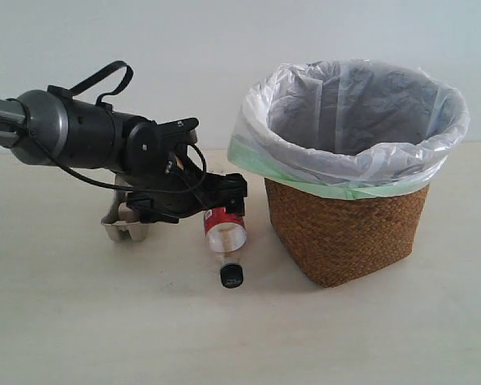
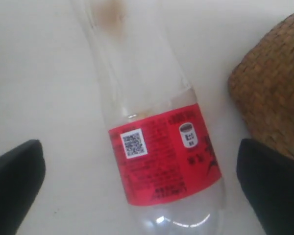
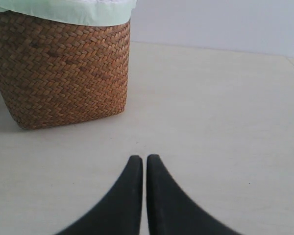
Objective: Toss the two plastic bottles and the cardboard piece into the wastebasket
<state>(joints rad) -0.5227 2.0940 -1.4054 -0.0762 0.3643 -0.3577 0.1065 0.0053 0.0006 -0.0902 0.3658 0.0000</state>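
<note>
The red-label bottle (image 1: pixel 224 233) lies on the table with its black cap (image 1: pixel 232 277) toward the front, just left of the wastebasket (image 1: pixel 345 228). My left gripper (image 1: pixel 216 200) hovers over the bottle's base end, open, its fingers (image 2: pixel 14 181) wide on either side of the bottle (image 2: pixel 157 161) and not touching it. The cardboard piece (image 1: pixel 127 224) sits behind the left arm, partly hidden. The green-cap bottle is out of view. My right gripper (image 3: pixel 144 159) is shut and empty above the table, near the wastebasket (image 3: pixel 63 73).
The wastebasket's bag (image 1: pixel 345 120) folds over its rim and stands taller than everything else. Bare table (image 1: pixel 104 321) stretches in front and to the left. A pale wall stands behind.
</note>
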